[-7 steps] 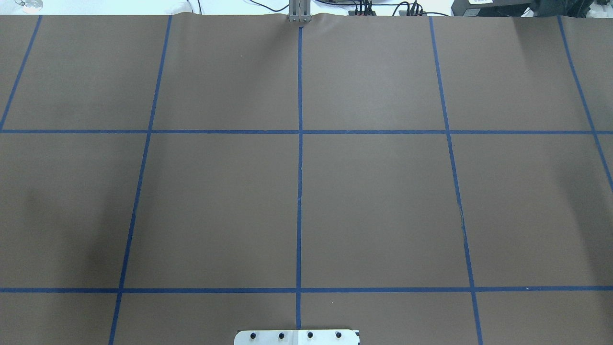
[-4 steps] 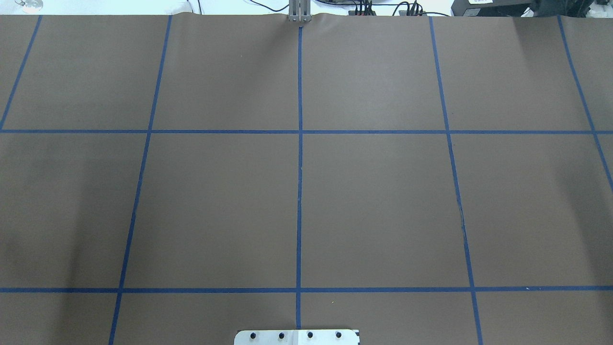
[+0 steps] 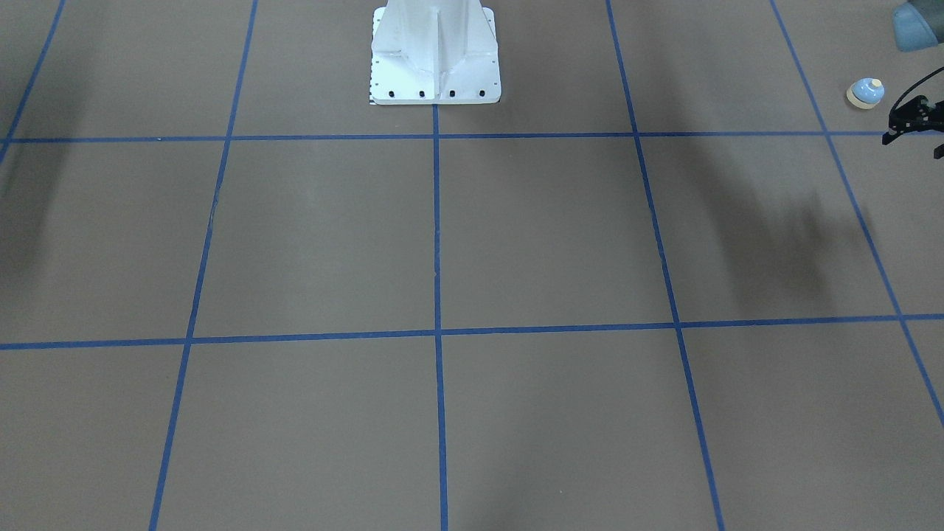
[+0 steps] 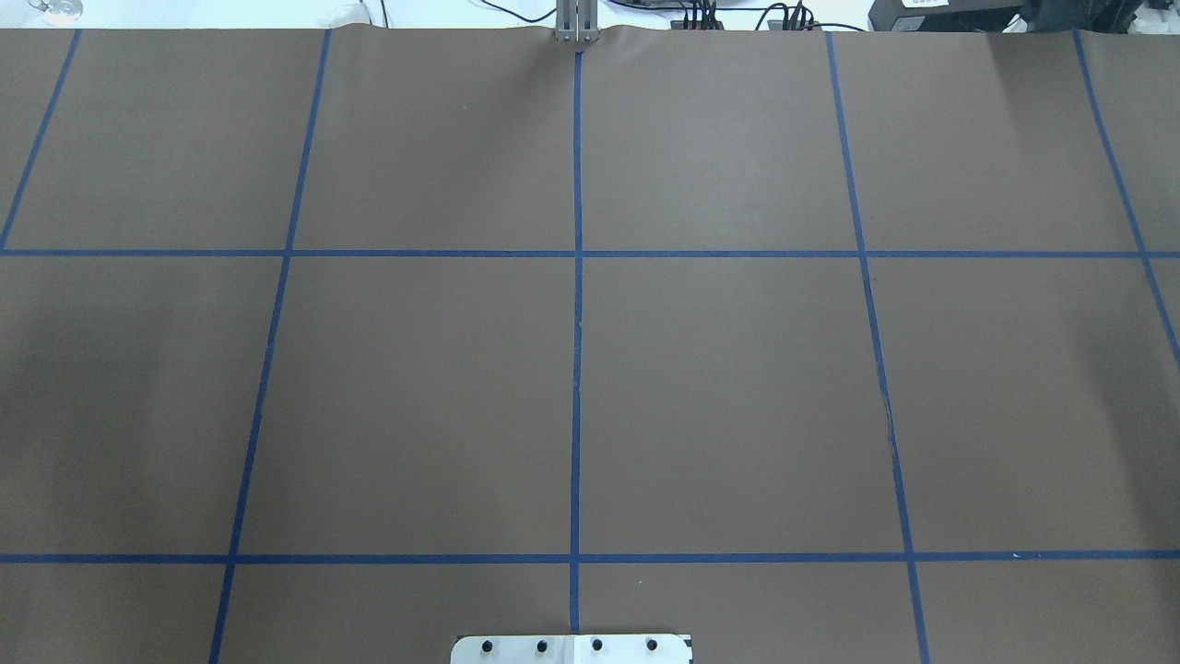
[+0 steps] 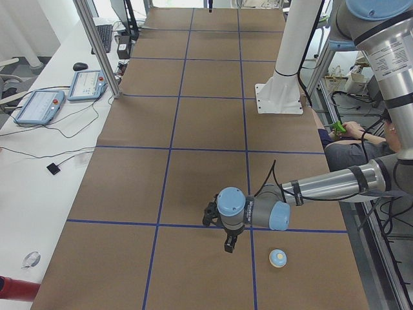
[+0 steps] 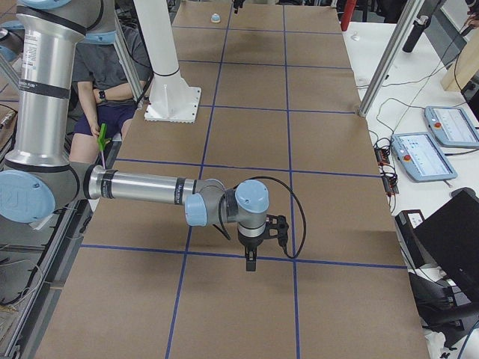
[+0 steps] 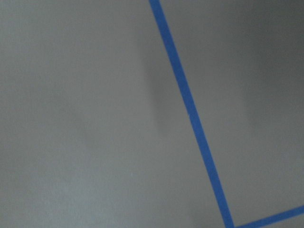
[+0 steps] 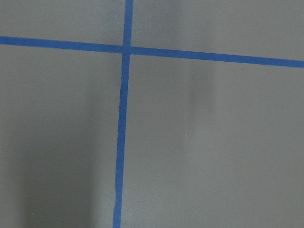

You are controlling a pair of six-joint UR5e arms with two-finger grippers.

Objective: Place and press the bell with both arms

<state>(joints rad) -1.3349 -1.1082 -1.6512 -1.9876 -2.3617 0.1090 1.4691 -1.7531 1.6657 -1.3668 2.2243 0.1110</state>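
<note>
The small light-blue bell (image 3: 865,94) with a cream base stands on the brown table near its end on the robot's left; it also shows in the exterior left view (image 5: 279,258). My left gripper (image 5: 228,243) hangs fingers-down well above the table, a short way from the bell and not touching it. Only a black part of it shows at the front-facing view's right edge (image 3: 913,118), so I cannot tell whether it is open. My right gripper (image 6: 249,263) hangs above a blue tape line at the table's other end, and it is open. Both wrist views show only bare mat and tape.
The white pedestal (image 3: 435,59) stands at the robot's side of the table, mid-length. Blue tape marks a grid on the brown mat (image 4: 737,397). A seated person (image 5: 358,139) is beside the pedestal. Teach pendants (image 6: 423,155) lie on white side tables.
Neither arm nor bell shows in the overhead view. The dark shadow on the mat's left side has shifted and grown fainter.
</note>
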